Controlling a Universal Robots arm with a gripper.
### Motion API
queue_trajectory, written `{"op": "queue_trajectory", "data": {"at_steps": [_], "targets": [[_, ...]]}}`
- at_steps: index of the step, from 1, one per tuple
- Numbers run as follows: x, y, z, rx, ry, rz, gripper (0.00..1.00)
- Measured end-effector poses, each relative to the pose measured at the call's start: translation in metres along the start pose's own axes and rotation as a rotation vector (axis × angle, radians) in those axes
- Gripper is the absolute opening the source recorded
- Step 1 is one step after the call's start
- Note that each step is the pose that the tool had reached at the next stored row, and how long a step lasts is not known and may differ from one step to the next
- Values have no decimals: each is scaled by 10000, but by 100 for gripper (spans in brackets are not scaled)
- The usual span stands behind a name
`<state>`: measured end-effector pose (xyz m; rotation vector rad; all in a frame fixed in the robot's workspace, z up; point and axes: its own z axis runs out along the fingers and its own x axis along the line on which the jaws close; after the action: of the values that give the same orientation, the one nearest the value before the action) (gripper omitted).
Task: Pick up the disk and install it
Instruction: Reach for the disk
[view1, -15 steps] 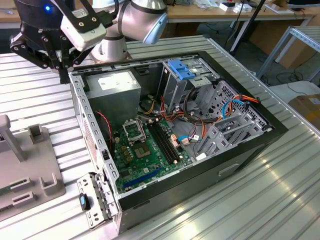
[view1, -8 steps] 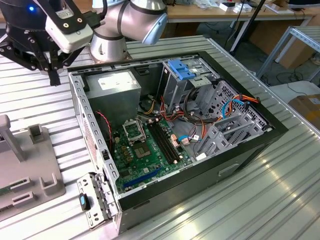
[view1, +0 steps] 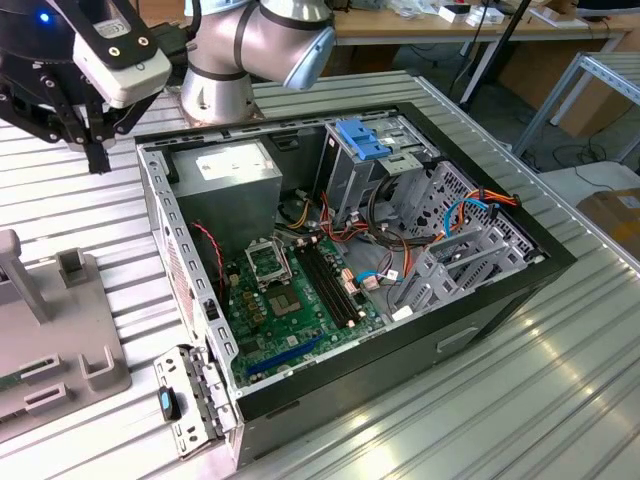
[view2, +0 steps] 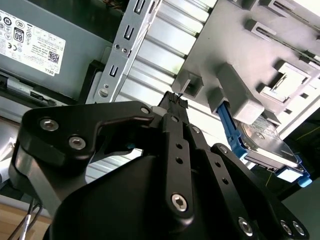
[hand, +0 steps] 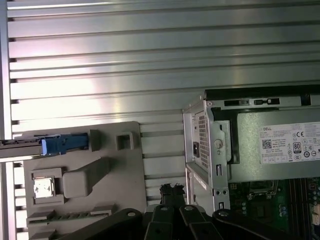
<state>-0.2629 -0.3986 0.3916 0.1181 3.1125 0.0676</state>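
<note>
The disk (view2: 261, 144) is a silver-grey drive with blue side rails, standing on edge in a slot of the grey fixture (view2: 235, 45). In the first wrist view the disk (hand: 22, 145) lies along the fixture's (hand: 85, 175) far corner, its blue rail end facing the case. My gripper (view1: 98, 158) hangs above the ribbed table between the fixture and the computer case's corner. Its black fingers meet at the tip in both wrist views, gripper (view2: 176, 97) and gripper (hand: 171, 190), shut with nothing held. It is apart from the disk.
The open computer case (view1: 470, 300) fills the middle of the table, with a grey power-supply box (view1: 235, 168), motherboard (view1: 290, 310) and a metal drive cage with a blue latch (view1: 360, 138). A grey fixture (view1: 60, 330) sits at the exterior view's left. A small bracket (view1: 185, 400) lies by the case.
</note>
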Motion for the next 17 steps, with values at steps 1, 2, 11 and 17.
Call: {"op": "queue_trajectory", "data": {"at_steps": [1, 2, 11, 17], "targets": [[3, 8, 0, 0, 0, 1, 11], [9, 34, 2, 0, 0, 1, 11], [58, 264, 12, 0, -1, 6, 11], [102, 262, 11, 0, 0, 6, 11]]}}
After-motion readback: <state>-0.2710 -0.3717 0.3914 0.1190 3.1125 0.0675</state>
